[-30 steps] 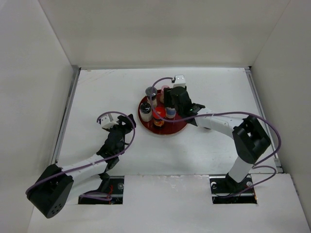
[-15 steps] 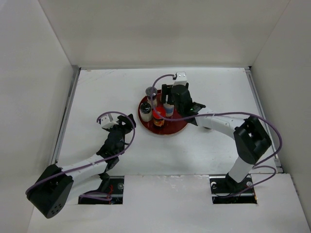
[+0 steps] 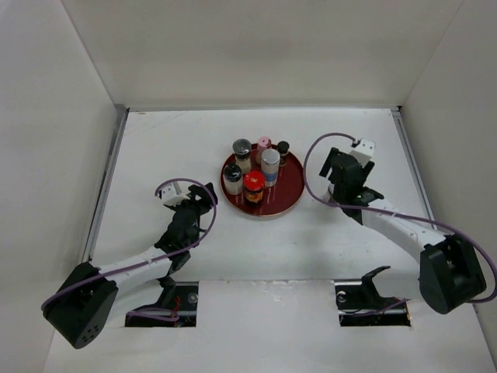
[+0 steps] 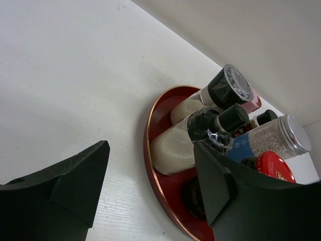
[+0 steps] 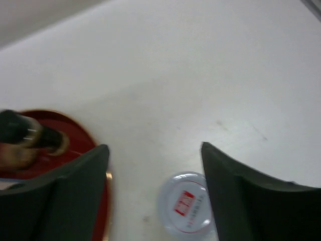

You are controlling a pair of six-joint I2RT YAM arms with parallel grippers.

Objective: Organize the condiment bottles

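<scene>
Closely clustered, condiment bottles (image 3: 269, 165) wear red, pink, black and silvery caps

Six bottles (image 3: 269, 158) on tray (image 3: 282, 192)

No legible text; only a blurred red mark (image 5: 186, 203) on the white cap (image 5: 172, 215).

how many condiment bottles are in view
7. Six stand on the red tray: grey cap, pink cap, black cap, silvery cap, red cap, pale jar. A white-capped jar sits beside the tray, shown clearly only in the right wrist view.
</scene>
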